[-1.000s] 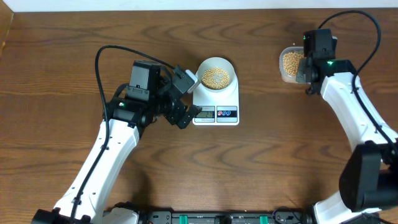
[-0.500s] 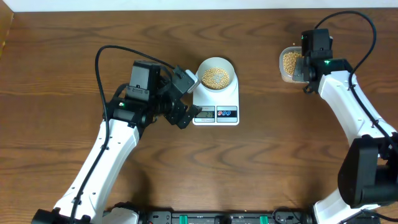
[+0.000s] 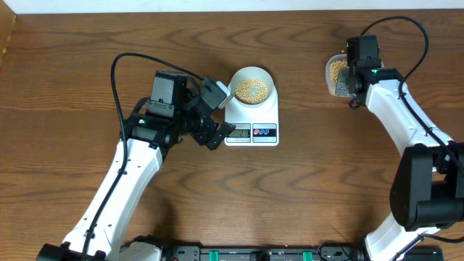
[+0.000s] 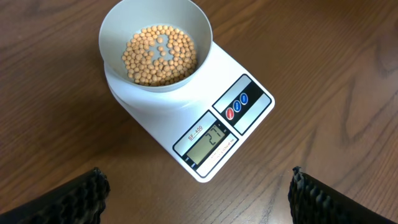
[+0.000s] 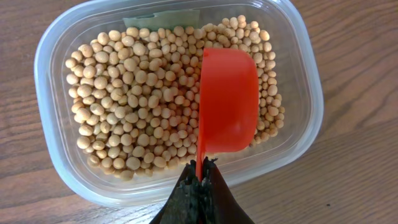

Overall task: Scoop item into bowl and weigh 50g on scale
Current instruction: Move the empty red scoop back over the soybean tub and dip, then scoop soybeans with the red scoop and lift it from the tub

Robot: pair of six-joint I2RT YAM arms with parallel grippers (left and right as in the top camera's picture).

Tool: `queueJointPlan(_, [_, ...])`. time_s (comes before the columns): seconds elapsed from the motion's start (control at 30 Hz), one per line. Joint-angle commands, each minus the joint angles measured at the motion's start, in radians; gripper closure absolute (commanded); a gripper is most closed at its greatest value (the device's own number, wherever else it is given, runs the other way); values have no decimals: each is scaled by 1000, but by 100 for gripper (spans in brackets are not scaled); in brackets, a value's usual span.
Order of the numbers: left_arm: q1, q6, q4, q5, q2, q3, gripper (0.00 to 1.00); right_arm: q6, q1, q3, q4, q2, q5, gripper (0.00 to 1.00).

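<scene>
The white bowl (image 3: 252, 88) (image 4: 155, 43) sits on the white scale (image 3: 252, 122) (image 4: 205, 124) and holds a layer of tan beans (image 4: 160, 54). The scale's display is lit. My left gripper (image 3: 216, 116) (image 4: 199, 199) hovers wide open just left of the scale, with nothing between its fingers (image 4: 78, 199). My right gripper (image 3: 346, 81) (image 5: 200, 167) is shut on the thin handle of a red scoop (image 5: 227, 102). The scoop is turned on its side over the beans (image 5: 143, 93) in a clear plastic tub (image 3: 335, 73) (image 5: 56, 168).
Brown wooden table (image 3: 312, 188) all round. The tub stands at the far right, well apart from the scale. A black cable (image 3: 145, 61) arcs over the left arm, another over the right arm (image 3: 406, 127).
The right arm has shifted slightly left and down over the tub. The left arm, bowl and scale have not moved.
</scene>
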Motion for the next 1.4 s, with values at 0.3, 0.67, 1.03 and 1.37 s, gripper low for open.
queueJointPlan(0.3, [0, 10, 0, 6, 0, -7, 5, 14, -21, -1, 21, 6, -211, 99])
queueJointPlan(0.67, [0, 10, 0, 6, 0, -7, 5, 21, -103, -1, 35, 6, -413, 99])
queueJointPlan(1.03, [0, 10, 0, 6, 0, -7, 5, 16, -202, -1, 58, 6, -645, 99])
queueJointPlan(1.37, [0, 10, 0, 6, 0, -7, 5, 13, -290, -1, 88, 6, -808, 99])
